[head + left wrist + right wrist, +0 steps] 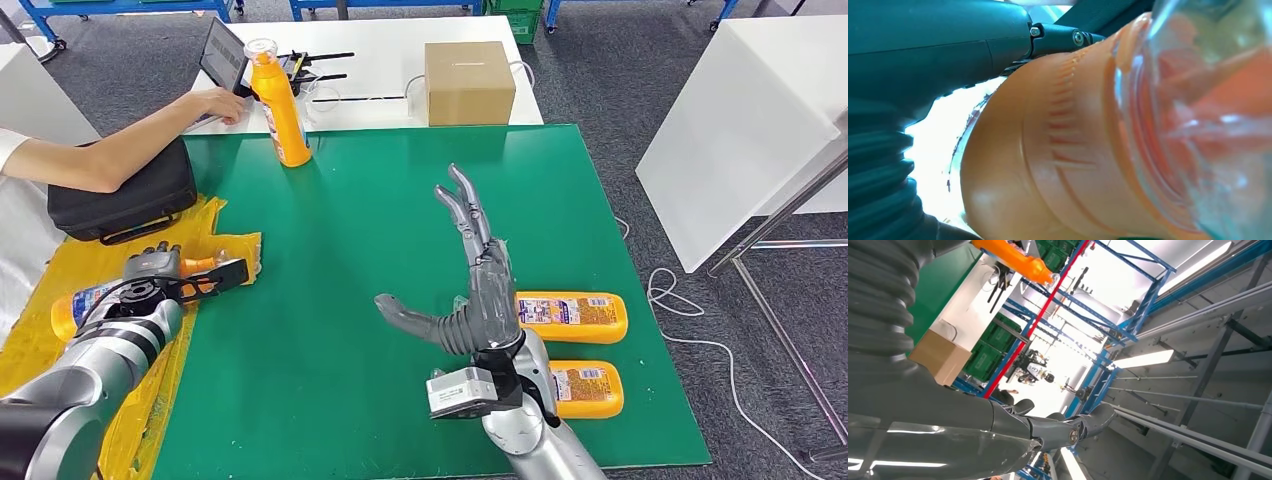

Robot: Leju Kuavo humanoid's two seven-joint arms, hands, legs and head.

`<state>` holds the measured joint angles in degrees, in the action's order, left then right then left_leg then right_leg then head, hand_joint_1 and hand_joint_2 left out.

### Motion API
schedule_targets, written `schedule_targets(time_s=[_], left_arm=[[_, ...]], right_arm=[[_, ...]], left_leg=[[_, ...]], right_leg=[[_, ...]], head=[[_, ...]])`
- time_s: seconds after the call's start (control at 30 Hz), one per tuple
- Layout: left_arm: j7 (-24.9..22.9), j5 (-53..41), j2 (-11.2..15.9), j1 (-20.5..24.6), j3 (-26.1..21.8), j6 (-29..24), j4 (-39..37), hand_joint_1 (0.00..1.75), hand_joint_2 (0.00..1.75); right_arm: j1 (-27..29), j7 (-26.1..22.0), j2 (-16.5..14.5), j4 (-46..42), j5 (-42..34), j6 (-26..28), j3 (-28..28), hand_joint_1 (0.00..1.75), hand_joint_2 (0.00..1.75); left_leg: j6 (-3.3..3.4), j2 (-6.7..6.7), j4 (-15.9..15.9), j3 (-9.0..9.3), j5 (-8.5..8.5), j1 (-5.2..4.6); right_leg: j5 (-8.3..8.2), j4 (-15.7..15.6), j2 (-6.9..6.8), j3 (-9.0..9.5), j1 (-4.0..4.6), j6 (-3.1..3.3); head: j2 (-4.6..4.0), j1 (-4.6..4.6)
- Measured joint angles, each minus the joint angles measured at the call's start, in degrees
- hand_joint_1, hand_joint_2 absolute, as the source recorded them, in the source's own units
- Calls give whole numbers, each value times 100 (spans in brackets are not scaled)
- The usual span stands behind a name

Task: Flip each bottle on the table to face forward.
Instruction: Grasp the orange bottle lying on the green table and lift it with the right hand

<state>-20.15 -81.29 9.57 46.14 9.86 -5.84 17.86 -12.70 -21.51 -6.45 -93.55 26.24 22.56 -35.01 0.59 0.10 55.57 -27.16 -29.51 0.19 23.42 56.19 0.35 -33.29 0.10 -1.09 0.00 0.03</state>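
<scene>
Item 1, left hand [160,275]: I see it at the desk's left edge over the yellow sheet [225,245], fingers open over a lying bottle [85,303]. The head view shows that bottle's label end toward the left and its orange neck sticking out to the right of the hand. The left wrist view adds what the head view cannot: the orange shoulder and clear cap close up, beside the dark fingers [1068,37].

Item 2, right hand [470,275]: raised above the green mat [330,300], fingers straight and spread, thumb out to the side, holding nothing. The right wrist view looks upward past the fingers [1063,430] at blue racking and ceiling lights.

Item 3, 2 bottles lying on the mat just right of my right wrist, parallel, labels up: far bottle [572,316], near bottle [588,389].

Item 4, upright bottle [277,103] at the mat's far left corner; the right wrist view catches its neck and cap too.

Item 5, surroundings: a person's arm [110,150] reaching to a laptop [222,55], a black case [125,200], a cardboard box [469,83] on the white desk [380,60].
</scene>
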Motion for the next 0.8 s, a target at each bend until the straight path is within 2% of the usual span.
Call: schedule_targets(time_s=[0.1,0.23,0.57,0.8], left_arm=[[43,-26,-10,0,0,-1,0,0,175],[167,-141,-39,6,1,56,13,0,0],[467,-613,-248,-34,168,48,468,0,0],[939,-244,-379,-278,409,-7,1163,0,0]], right_arm=[[0,0,0,13,6,-1,15,0,175],[8,28,-2,39,44,-7,74,0,175],[219,174,-28,41,249,-78,339,0,175],[442,192,-27,-14,382,-35,576,0,175]], left_leg=[[0,0,0,0,0,0],[0,0,0,1,0,-1],[1,-1,1,0,-1,-2],[1,0,1,-2,-1,-3]], right_leg=[[0,0,0,0,0,0],[0,-1,0,0,0,0],[0,-2,0,-1,-1,0],[0,-5,0,-3,-1,-1]], head=[[0,0],[0,0],[0,1],[0,-1]])
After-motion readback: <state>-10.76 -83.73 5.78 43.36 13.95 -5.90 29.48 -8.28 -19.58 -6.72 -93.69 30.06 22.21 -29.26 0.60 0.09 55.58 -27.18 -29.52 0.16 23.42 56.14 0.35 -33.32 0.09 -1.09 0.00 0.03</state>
